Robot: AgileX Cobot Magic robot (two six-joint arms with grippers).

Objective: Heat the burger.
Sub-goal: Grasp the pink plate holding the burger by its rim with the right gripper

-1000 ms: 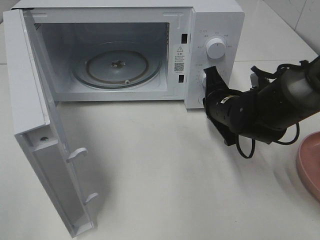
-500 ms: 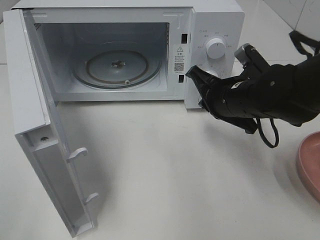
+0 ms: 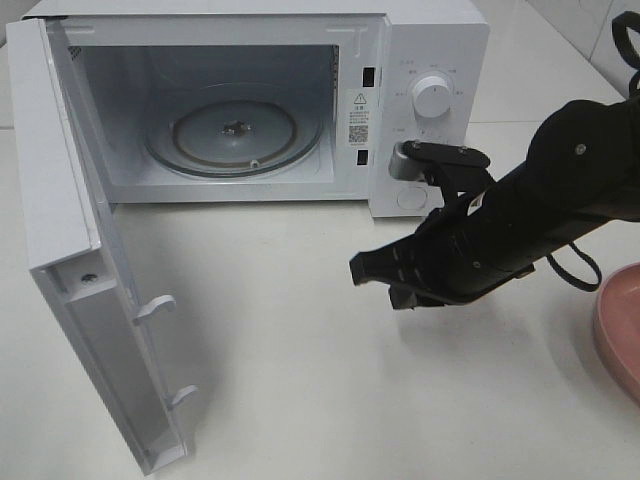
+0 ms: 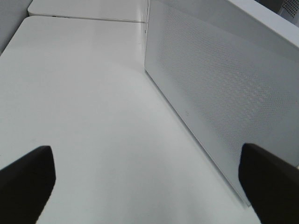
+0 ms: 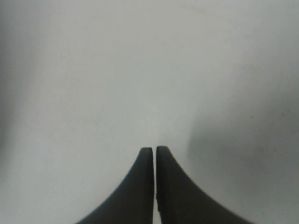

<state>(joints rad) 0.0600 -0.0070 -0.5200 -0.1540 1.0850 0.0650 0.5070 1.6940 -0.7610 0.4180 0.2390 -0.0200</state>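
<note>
The burger is not in any view. The white microwave [image 3: 430, 60] stands at the back with its door [image 3: 75, 250] swung wide open to the left; the glass turntable [image 3: 235, 130] inside is bare. My right gripper [image 3: 372, 272] is shut and empty, low over the table in front of the control panel, pointing left; the right wrist view shows its fingertips [image 5: 147, 154] pressed together over bare tabletop. My left gripper [image 4: 145, 156] is open and empty beside the door's mesh panel [image 4: 215, 88]; it is out of the exterior view.
The rim of a pink plate [image 3: 615, 330] shows at the right edge of the table. Two knobs, the upper one [image 3: 432, 97] in full view, sit on the microwave's panel behind the right arm. The open door juts toward the table's front left.
The right arm has swung away from the microwave's control panel, down and to the left, and now points left low over the table. The door and plate have not moved.
</note>
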